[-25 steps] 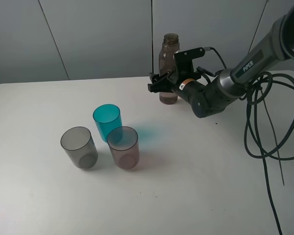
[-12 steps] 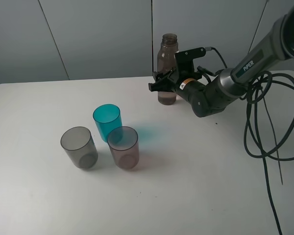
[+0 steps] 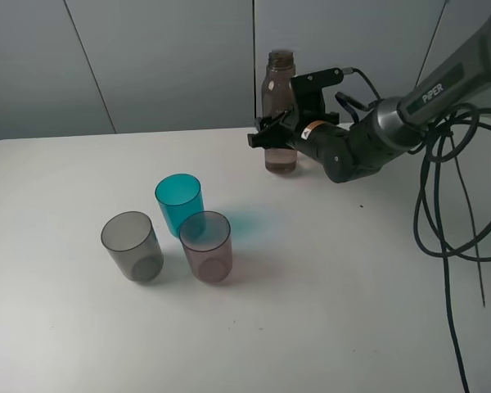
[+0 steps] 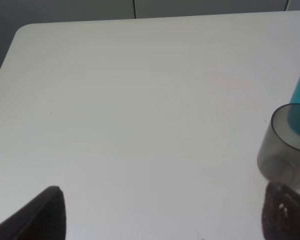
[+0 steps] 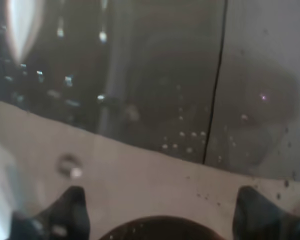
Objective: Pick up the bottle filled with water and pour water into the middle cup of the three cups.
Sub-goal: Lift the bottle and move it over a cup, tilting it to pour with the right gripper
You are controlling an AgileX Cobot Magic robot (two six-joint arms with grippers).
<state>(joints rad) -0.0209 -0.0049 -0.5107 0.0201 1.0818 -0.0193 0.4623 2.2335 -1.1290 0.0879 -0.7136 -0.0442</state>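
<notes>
1. The bottle (image 3: 280, 90) stands upright at the far edge of the table (image 3: 352, 311), well apart from the three cups. My right gripper (image 3: 270, 139) is clamped across its lower body, one finger on each side. In the right wrist view its wet, smoky wall fills nearly everything.
2. I judge the pick-up is in hand and pouring has not begun. I cannot tell whether the base is clear of the table.
3. Next I need to carry it upright, bring the neck over the teal cup (image 3: 178, 201), then tilt slowly.
4. The teal cup sits behind the other two. The pinkish tumbler (image 3: 206, 246) is just in front of it, and I cannot tell whether they touch. The smoky grey tumbler (image 3: 132, 246) is just beside them.
5. That crowding is the risk, since a wide stream or a low bottle could hit a neighbour. The far side of the teal cup looks open.
6. My left gripper (image 4: 167, 220) is spread wide and holds nothing, hovering near the grey tumbler.
7. Black cables (image 3: 442, 205) hang beside my right arm.
</notes>
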